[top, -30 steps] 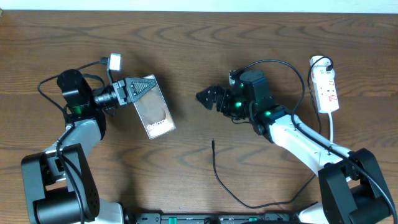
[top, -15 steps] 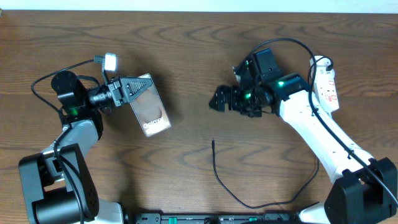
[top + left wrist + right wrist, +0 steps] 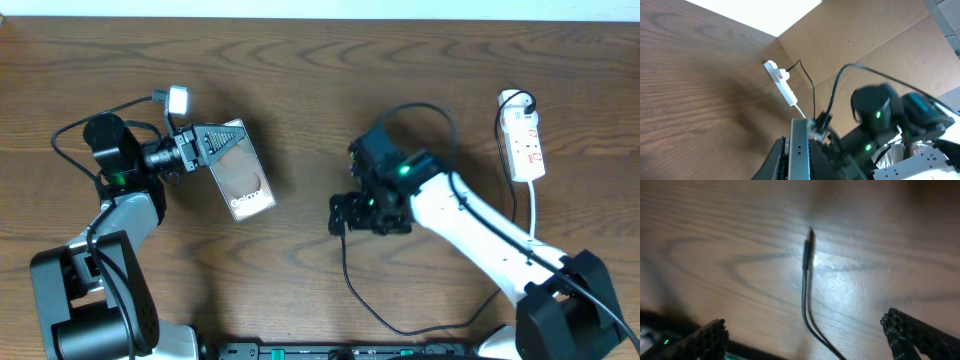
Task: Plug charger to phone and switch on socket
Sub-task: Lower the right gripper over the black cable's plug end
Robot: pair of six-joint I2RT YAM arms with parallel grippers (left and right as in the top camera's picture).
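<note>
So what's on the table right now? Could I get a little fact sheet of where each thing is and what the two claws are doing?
phone: gripped at one end by the left gripper, which is shut on it
charger: plug tip lying loose on the table, apart from the phone
right gripper: open, hovering over the plug tip, fingers either side, not touching
socket: on the right arm's side of the table, a plug with a black cable in it; switch too small to read
progress: charger not yet plugged into the phone
</note>
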